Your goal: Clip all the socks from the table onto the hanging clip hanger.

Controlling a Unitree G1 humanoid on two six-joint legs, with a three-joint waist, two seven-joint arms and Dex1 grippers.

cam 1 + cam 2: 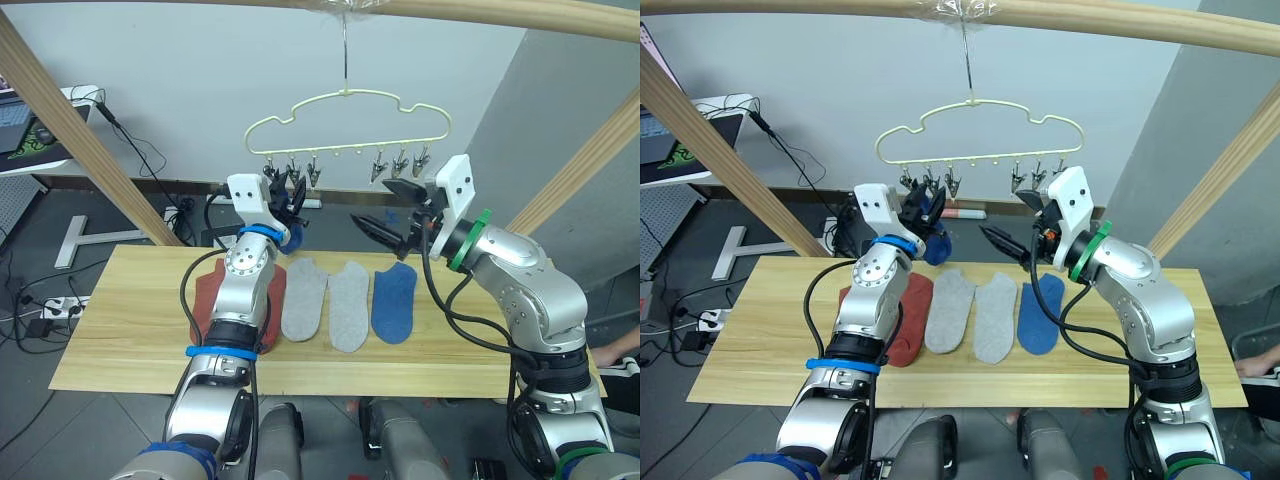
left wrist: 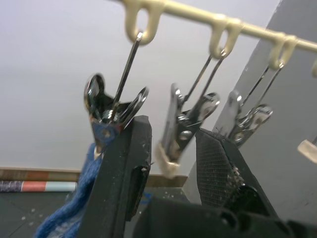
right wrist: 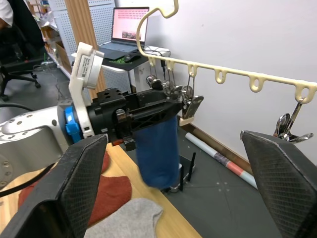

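Note:
The pale-yellow clip hanger (image 1: 350, 108) hangs by its hook from the top pole. A blue sock (image 1: 292, 238) dangles from its leftmost clip (image 2: 101, 124). My left gripper (image 2: 173, 128) is raised at that end, open, its fingers either side of the second clip (image 2: 173, 144), with the sock just outside one finger (image 2: 126, 168). My right gripper (image 1: 378, 205) hovers wide open below the right-hand clips (image 1: 400, 163), holding nothing. On the table (image 1: 130, 330) lie two rust-red socks (image 1: 205, 300), partly hidden by my left arm, two grey socks (image 1: 303, 298) (image 1: 349, 305) and a blue sock (image 1: 394, 302).
Round wooden poles (image 1: 80, 140) slant up on both sides and cross overhead. A desk with a laptop (image 1: 25, 125) stands at the far left, with cables and a power strip (image 1: 60, 305) on the floor. A person's hand (image 1: 620, 350) shows at the right edge.

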